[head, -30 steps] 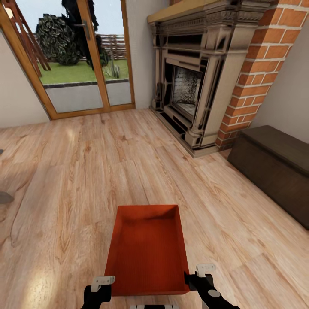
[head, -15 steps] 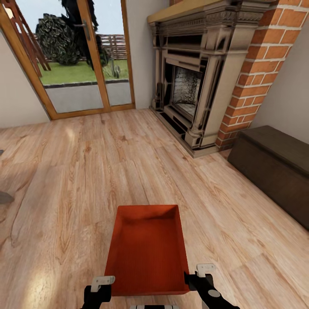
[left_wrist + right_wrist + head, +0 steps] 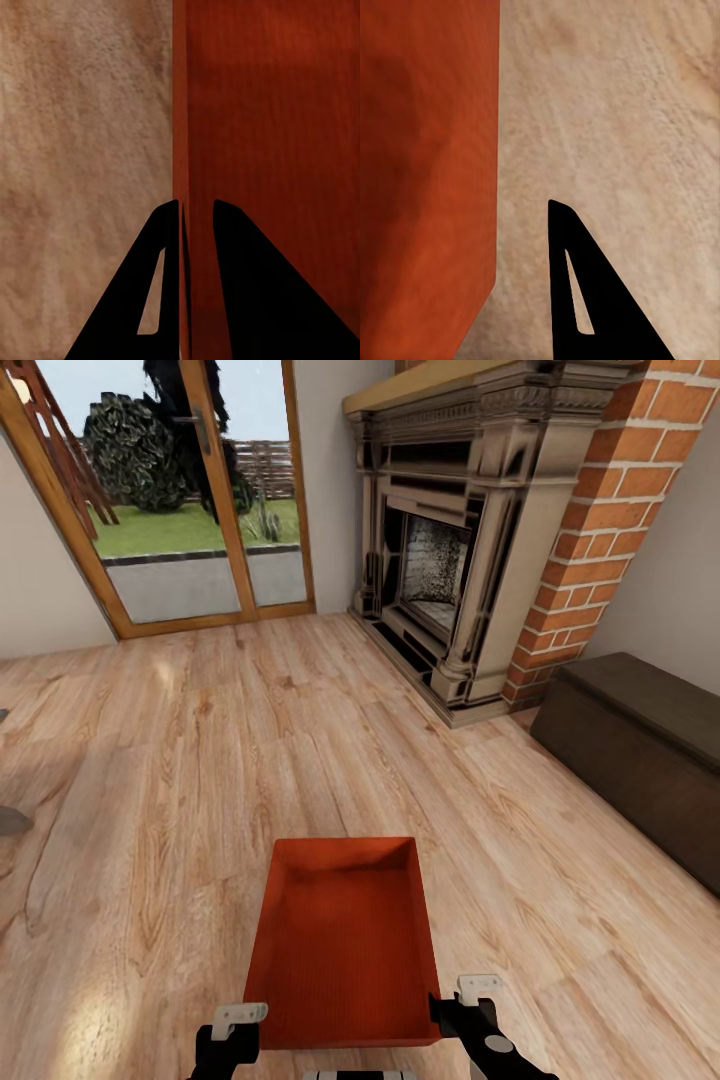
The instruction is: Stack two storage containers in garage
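The living room's wood-plank floor point(image 3: 300, 760) runs to a brick fireplace point(image 3: 470, 560) and glass doors point(image 3: 170, 500). One orange-red storage container point(image 3: 345, 945) is held above it, just before the robot. The left gripper point(image 3: 196, 217) straddles its side wall; whether the right gripper point(image 3: 470, 1000), touching the opposite wall, grasps it I cannot tell.

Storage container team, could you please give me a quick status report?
Left gripper straddles the storage container wall. Right gripper at its other side, grip unclear. Container in the living room, over the wood floor. Fireplace ahead-right, path open.
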You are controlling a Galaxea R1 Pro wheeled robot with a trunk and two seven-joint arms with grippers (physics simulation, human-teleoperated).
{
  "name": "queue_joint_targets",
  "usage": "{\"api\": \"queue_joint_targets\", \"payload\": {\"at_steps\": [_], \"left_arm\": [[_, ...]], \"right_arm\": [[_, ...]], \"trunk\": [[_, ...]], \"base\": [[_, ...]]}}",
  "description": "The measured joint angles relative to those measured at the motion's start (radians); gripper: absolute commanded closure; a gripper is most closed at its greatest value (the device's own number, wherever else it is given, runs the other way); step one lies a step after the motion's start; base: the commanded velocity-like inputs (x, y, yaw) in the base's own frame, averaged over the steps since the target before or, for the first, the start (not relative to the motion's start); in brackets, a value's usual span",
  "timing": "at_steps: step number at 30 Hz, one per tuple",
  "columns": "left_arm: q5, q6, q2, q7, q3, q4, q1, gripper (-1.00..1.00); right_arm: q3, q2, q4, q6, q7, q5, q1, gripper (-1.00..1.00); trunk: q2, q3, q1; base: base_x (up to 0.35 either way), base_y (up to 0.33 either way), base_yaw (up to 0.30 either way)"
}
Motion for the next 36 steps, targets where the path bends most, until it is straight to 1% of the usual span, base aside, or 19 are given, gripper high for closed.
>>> {"api": "queue_joint_targets", "payload": {"at_steps": [36], "left_arm": [[0.001,-0.005,0.001,0.0,-0.002,0.001,0.0,1.0]], "right_arm": [[0.004,0.0,-0.001,0.001,-0.001,0.0,0.0,1.0]], "trunk": [[0.0,0.0,0.0]], "base": [[0.0,0.0,0.0]]}}
